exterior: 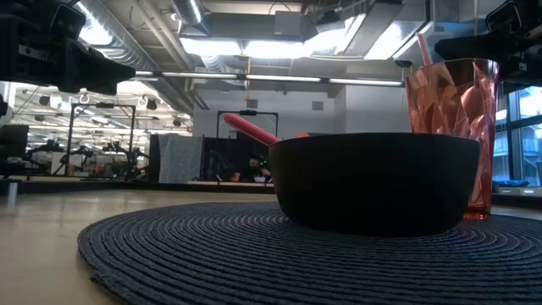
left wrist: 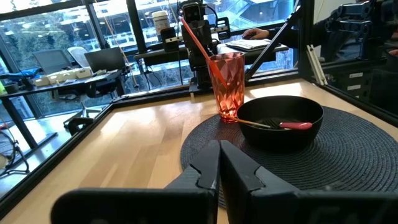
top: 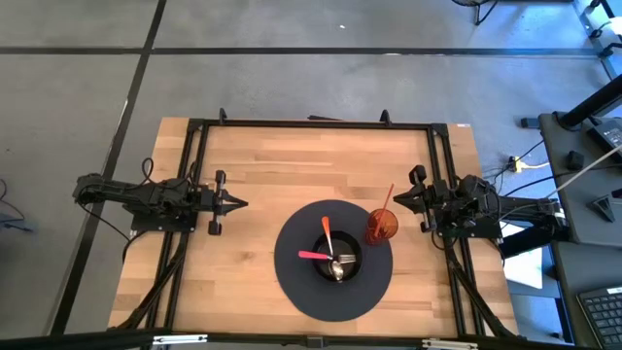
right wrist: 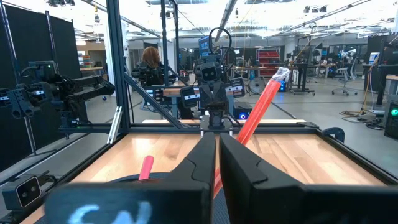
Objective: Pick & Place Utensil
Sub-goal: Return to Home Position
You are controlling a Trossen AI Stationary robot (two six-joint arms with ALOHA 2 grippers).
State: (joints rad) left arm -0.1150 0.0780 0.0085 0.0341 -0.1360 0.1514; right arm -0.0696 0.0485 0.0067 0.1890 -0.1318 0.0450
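R claw [top: 398,199] closed, empty, just beside cup [top: 381,226]; straw [top: 389,197] leans toward it. L claw [top: 238,203] closed, well apart. Fork [top: 311,255], spoon [top: 327,233] in bowl [top: 358,255], btwn claws.

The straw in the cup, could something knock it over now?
Maybe. The straw leans toward the right gripper, so a move there might snag it and tip the cup. The fork sticks out past the rim of the bowl, so a bump could flip it out. The left gripper waits farther off.
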